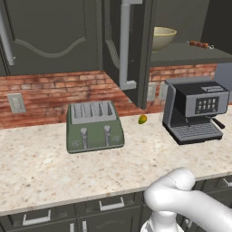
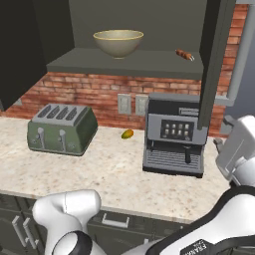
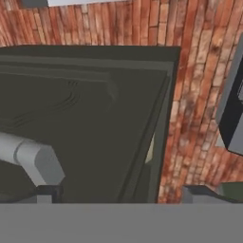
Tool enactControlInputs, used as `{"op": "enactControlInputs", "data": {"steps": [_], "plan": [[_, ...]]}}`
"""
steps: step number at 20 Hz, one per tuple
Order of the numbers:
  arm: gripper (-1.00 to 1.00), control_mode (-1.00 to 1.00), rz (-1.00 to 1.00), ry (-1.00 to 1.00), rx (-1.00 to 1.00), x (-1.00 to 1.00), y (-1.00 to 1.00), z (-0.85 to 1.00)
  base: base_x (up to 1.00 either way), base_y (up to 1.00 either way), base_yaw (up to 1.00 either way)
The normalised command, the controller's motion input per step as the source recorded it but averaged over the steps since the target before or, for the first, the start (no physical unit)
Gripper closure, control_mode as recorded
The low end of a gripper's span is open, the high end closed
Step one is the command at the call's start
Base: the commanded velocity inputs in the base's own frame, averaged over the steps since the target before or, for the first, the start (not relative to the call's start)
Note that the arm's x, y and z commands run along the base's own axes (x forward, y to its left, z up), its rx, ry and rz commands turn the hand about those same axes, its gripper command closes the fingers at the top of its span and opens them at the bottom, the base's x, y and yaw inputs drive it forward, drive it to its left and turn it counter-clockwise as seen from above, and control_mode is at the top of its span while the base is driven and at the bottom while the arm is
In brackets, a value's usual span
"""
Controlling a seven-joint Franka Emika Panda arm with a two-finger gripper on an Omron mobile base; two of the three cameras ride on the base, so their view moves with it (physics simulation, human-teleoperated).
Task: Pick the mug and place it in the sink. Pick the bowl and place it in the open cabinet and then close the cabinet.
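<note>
1. Gripper (image 3: 116,194): jaws stand wide apart, nothing between them. In the hand view the two dark fingertips (image 3: 47,193) sit at the lower edge, close against the cabinet door (image 3: 80,128); whether they touch it cannot be told, the view being too close.
2. The door's silver bar handle (image 3: 28,159) lies just beside the left fingertip in the hand view.
3. Cabinet (image 2: 124,62) is open; its door (image 1: 131,45) stands swung out over the tabletop (image 1: 41,167).
4. Bowl (image 2: 118,42), cream, sits upright on the cabinet shelf (image 2: 99,64), toward its left half in the right base view.
5. A small brown item (image 2: 184,54), possibly a skewer, lies on the same shelf, well apart from the bowl.
6. On the tabletop: green toaster (image 1: 94,127), coffee machine (image 1: 197,108), and a small yellow-green fruit (image 1: 142,119) between them.
</note>
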Motion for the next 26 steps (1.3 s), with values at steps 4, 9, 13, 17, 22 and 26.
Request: {"op": "enactControlInputs", "data": {"steps": [4, 9, 13, 17, 22, 26], "plan": [[-1.0, -1.0, 0.01, -0.02, -0.09, 0.08, 0.15, 0.0, 0.0, 0.0, 0.0], [-1.0, -1.0, 0.02, 0.0, -0.08, 0.18, 0.14, 0.0, 0.0, 0.0, 0.0], [-1.0, -1.0, 0.01, 0.05, -0.03, 0.43, 0.05, 0.0, 0.0, 0.0, 0.0], [-1.0, -1.0, 0.05, 0.17, 0.0, 0.38, -0.06, 0.0, 0.0, 0.0, 0.0], [-1.0, -1.0, 0.08, 0.05, -0.05, 0.03, 0.56, -0.03, 0.0, 0.0, 0.0], [-1.0, -1.0, 0.03, -0.02, -0.19, 0.1, 1.0, -0.01, 0.0, 0.0, 0.0]]}}
